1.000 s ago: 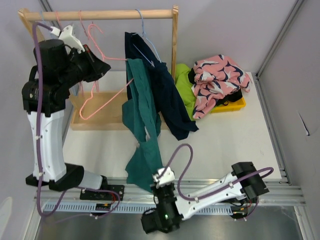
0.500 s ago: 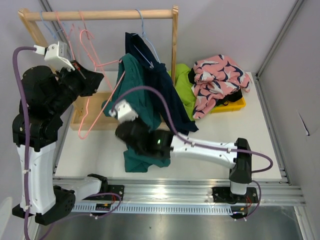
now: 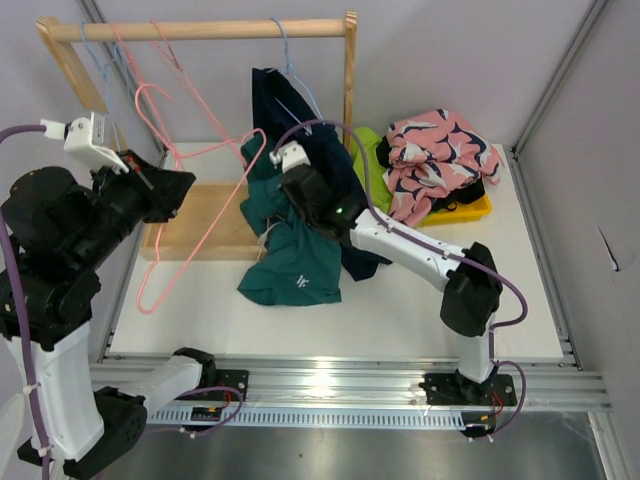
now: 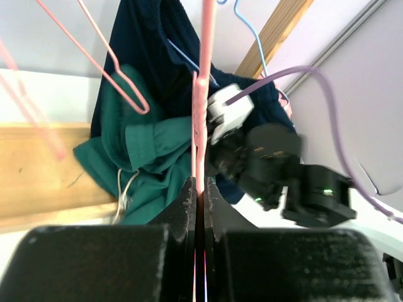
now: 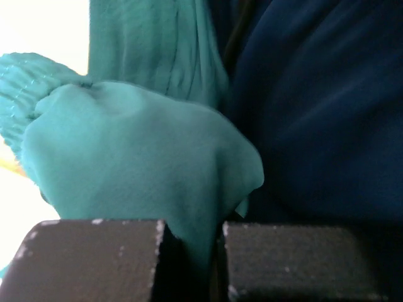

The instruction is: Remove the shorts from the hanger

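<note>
Two grips are at work here, and the coming move turns on how they lie to each other.

From above, the left gripper (image 3: 176,186) sits at the left of the table with its fingers pinched on the wire of the pink hanger (image 3: 205,213). The hanger's long side slants from low on the left up to a corner at the right. That corner touches the bunched waist of the teal shorts (image 3: 292,272), whose legs are spread on the table below. The right gripper (image 3: 283,200) is just beside that corner and far nearer the shorts. It reaches in from the right, in front of the navy garment (image 3: 272,95) that hangs from the wooden rail (image 3: 200,30).

In the left wrist view, the fingers are pressed together on the pink wire, which runs straight up and away from them. The shorts lie ahead and to the left. One bent end of the hanger looks tucked into the teal cloth, though I cannot tell whether it is caught there or only lies against it.

In the right wrist view, the right gripper is clamped on a fold of teal fabric, with navy cloth close behind.

My reading is that the shorts are nearly free. Drawing them rightward and down, away from the hanger's corner, should finish the job.
</note>
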`<state>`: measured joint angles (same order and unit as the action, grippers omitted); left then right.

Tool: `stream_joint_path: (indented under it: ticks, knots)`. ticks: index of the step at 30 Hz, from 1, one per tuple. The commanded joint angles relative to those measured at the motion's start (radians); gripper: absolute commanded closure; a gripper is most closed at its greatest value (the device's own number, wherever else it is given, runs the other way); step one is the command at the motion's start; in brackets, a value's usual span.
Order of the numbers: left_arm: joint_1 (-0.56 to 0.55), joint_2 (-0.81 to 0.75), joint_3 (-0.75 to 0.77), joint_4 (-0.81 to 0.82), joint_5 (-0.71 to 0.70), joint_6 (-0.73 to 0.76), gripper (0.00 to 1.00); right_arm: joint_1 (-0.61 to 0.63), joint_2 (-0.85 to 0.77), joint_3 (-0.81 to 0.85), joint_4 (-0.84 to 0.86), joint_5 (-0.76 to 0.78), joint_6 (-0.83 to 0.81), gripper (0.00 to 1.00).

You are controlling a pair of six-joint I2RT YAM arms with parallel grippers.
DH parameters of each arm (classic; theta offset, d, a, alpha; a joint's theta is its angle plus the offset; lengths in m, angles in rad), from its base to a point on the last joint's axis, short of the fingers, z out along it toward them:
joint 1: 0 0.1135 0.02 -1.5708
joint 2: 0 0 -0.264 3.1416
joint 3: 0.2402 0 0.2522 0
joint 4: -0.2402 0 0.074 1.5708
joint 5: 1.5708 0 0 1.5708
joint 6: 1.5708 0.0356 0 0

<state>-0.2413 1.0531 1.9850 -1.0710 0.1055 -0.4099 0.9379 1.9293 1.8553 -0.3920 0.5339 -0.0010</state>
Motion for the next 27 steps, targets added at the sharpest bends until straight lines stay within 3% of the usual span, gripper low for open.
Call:
stream_joint_path:
  ticks: [1, 5, 10, 14, 17, 22, 25, 27]
  knots:
    - [-0.009, -0.031, -0.037, -0.046, -0.052, 0.002, 1.0, 0.032, -0.068, -0.111, 0.053, -0.055, 0.027, 1.0]
    - [-0.009, -0.048, -0.06, -0.021, -0.085, 0.016, 1.0, 0.125, -0.313, -0.335, 0.13, 0.061, 0.021, 1.0]
    - [-0.01, -0.05, -0.063, 0.029, -0.099, 0.02, 1.0, 0.268, -0.611, -0.514, 0.055, 0.263, 0.041, 1.0]
    - [-0.009, -0.047, -0.074, 0.059, -0.132, 0.013, 1.0, 0.364, -0.832, -0.516, -0.106, 0.415, 0.032, 1.0]
    - [-0.009, -0.057, -0.095, 0.084, -0.138, 0.002, 1.0, 0.4, -0.946, -0.411, -0.194, 0.478, 0.001, 1.0]
    - [-0.01, -0.073, -0.176, 0.132, -0.128, -0.015, 1.0, 0.34, -0.919, -0.222, -0.168, 0.479, -0.212, 1.0]
    - [-0.01, -0.061, -0.189, 0.146, -0.128, 0.0, 1.0, 0.222, -0.839, -0.092, -0.185, 0.339, -0.277, 1.0]
    - [-0.012, -0.051, -0.186, 0.157, -0.127, 0.011, 1.0, 0.052, -0.753, 0.01, -0.217, 0.166, -0.26, 1.0]
